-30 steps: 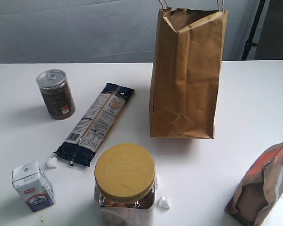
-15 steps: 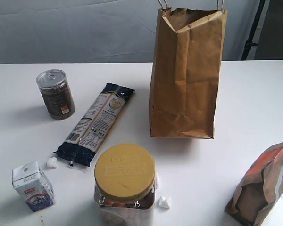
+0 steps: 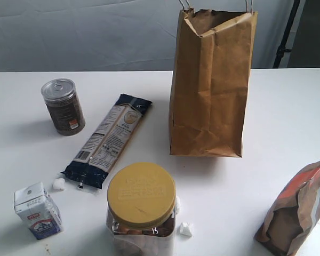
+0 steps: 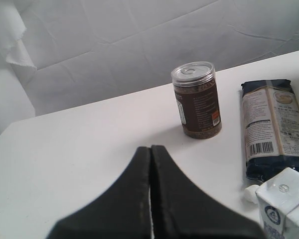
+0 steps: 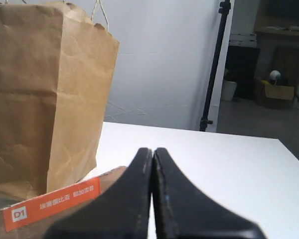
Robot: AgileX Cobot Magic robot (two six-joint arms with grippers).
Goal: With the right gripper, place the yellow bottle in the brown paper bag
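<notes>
Exterior view: the brown paper bag stands upright near the far edge of the bench, a little right of the middle. Its mouth is open upward and its long axis is vertical. The yellow bottle is to be seen. It is the big jar with a wide yellow lid that stands at the near edge, outside the bag. A brown can stands toward the far left, a dark noodle packet lies slantwise between the can and the bag, a small milk carton sits at the near left corner, and a brown-and-orange pouch stands at the near right corner. Neither arm shows here.

Left wrist view: the left gripper has its two fingers pressed flat together with nothing between them. It points over bare bench toward the can, with the carton and the packet off to one side. No bottle appears.

Right wrist view: the right gripper is likewise closed tight and empty. The pouch is close under its fingertips and the bag stands beyond it, well apart. No bottle appears here either.

By my judgement the right arm is the nearer one to the bag. The move turns first on reaching the bottle, which lies outside what this pincer's camera takes in. The bag would then have to be entered from straight above.
</notes>
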